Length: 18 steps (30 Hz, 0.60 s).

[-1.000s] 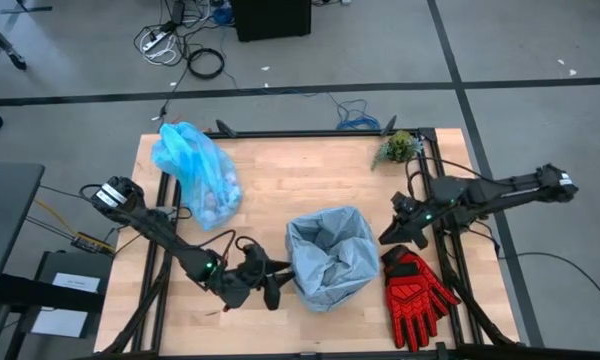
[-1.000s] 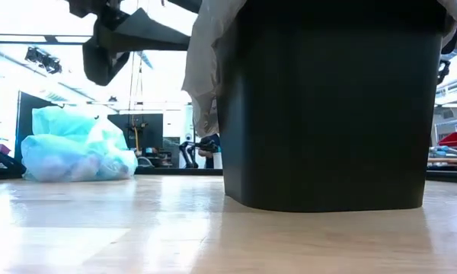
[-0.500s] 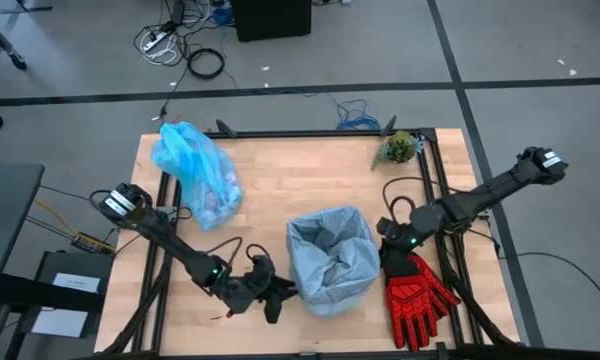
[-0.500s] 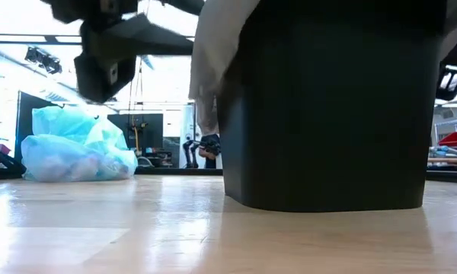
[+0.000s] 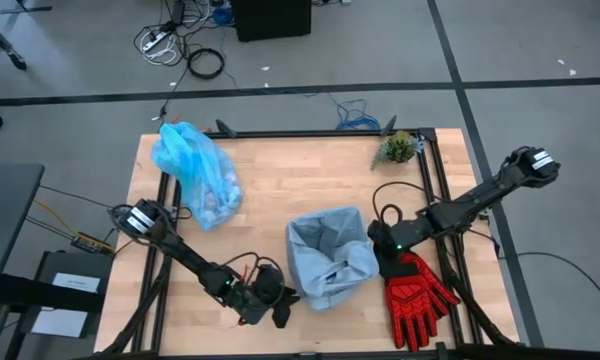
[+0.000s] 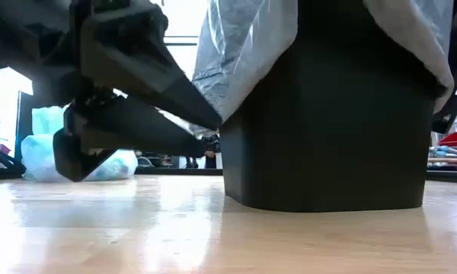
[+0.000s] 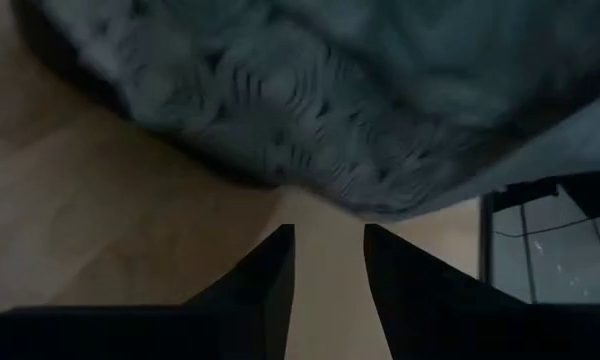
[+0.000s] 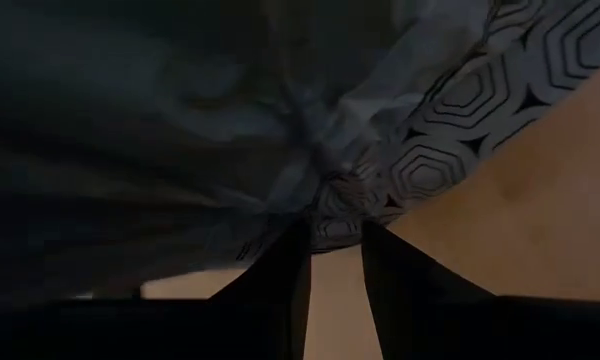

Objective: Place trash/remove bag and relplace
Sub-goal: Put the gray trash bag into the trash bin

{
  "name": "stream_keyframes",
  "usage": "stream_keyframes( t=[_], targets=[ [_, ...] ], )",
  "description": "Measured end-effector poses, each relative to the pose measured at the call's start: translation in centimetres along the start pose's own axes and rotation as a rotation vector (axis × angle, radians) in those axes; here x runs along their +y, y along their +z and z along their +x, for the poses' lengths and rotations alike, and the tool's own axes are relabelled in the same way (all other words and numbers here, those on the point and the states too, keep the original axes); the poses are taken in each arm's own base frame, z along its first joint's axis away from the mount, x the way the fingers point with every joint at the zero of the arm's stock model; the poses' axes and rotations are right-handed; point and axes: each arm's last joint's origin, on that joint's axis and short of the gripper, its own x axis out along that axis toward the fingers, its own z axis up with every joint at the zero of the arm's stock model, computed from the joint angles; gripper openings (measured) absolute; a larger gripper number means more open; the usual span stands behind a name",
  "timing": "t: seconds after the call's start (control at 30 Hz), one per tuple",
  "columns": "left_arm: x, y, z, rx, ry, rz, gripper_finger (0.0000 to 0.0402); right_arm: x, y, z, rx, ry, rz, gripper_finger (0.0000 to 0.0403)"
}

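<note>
On the wooden table (image 5: 280, 175) stands a dark bin (image 6: 327, 129) lined with a pale grey-blue bag (image 5: 325, 262) whose skirt hangs over the rim and down the outside. The left gripper (image 5: 283, 303) sits low at the bin's left side, its fingers (image 7: 265, 290) parted by a narrow gap with bare wood showing between them; the tips reach the hem of the grey-blue skirt, which lies just ahead of the jaws, and whether any film is pinched cannot be told. The right gripper (image 5: 383, 246) is at the bin's opposite side, beside a red-and-black glove (image 5: 417, 292); in its wrist view the fingers (image 8: 280, 280) stand slightly apart with a gathered fold of the grey-blue plastic meeting their tips, though a firm hold on it cannot be confirmed. The bright cyan-blue bag (image 5: 195, 172) lies well apart from both jaws, near the table's far left corner, bulging, with pale wads of trash (image 5: 212, 200) dimly visible through the film. A small green plant (image 5: 398, 148) stands at the far right edge.
</note>
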Motion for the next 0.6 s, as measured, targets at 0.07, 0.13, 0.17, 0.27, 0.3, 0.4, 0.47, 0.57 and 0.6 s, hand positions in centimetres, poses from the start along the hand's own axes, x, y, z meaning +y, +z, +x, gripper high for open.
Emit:
stream_keyframes(
  t=[0.07,0.13,0.17,0.27,0.3,0.4,0.47,0.57,0.6],
  targets=[
    [0.2,-0.1,0.0,0.007,0.018,0.009,0.0131,-0.3,0.1,0.2,-0.017,-0.033,-0.021,0.0082],
    [0.6,-0.1,0.0,0.015,0.052,0.009,0.0131,-0.7,0.4,0.4,-0.030,-0.061,-0.033,0.0082],
    [0.8,0.0,0.1,0.018,0.070,0.004,0.0131,-0.9,0.6,0.4,-0.034,-0.071,-0.037,0.0082],
    [1.3,0.3,0.3,0.006,0.110,-0.017,0.0131,-1.4,1.2,0.4,-0.052,-0.099,-0.052,0.0082],
    [1.4,0.4,0.5,0.001,0.114,-0.020,0.0131,-1.7,1.4,0.4,-0.062,-0.115,-0.052,0.0082],
    [1.6,0.9,0.8,-0.010,0.122,-0.031,0.0131,-2.7,2.2,0.4,-0.091,-0.176,-0.045,0.0082],
    [1.4,1.1,0.9,-0.013,0.104,-0.042,0.0131,-3.2,2.4,0.3,-0.087,-0.199,-0.029,0.0082],
    [0.6,1.0,0.7,0.001,0.061,-0.032,0.0131,-2.8,2.4,0.0,-0.051,-0.133,-0.017,0.0082],
    [0.0,0.8,0.6,0.005,0.041,-0.030,0.0131,-2.5,2.2,-0.3,-0.042,-0.102,-0.015,0.0082]
  ],
)
